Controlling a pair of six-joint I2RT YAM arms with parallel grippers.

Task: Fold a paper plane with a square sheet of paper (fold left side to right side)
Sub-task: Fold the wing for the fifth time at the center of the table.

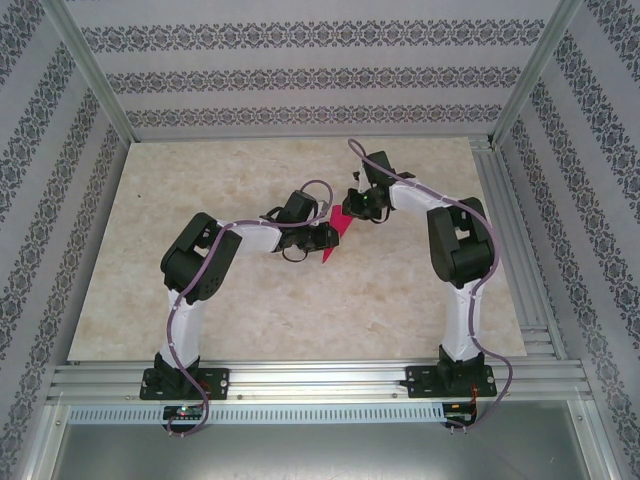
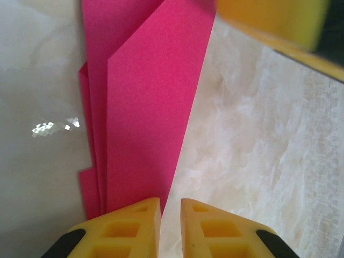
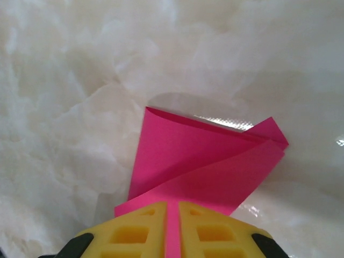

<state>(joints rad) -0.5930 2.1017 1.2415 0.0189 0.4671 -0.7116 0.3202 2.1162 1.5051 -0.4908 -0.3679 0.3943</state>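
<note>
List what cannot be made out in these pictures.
- Top view: paper too small, partly covered by left gripper and right gripper; its folds unclear.
- Left wrist: paper's far end cut off by the top edge; the left gripper hides its near end, so a grip is uncertain; yellow thing at top right blurred.
- Right wrist: right gripper hides paper's near edge.

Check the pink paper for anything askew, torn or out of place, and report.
The sheet of paper looks askew in its folds. In the left wrist view the layers' left edges sit stepped, not flush. In the right wrist view the flaps fan apart toward the far right corner instead of lying flat together. No tear shows.
</note>
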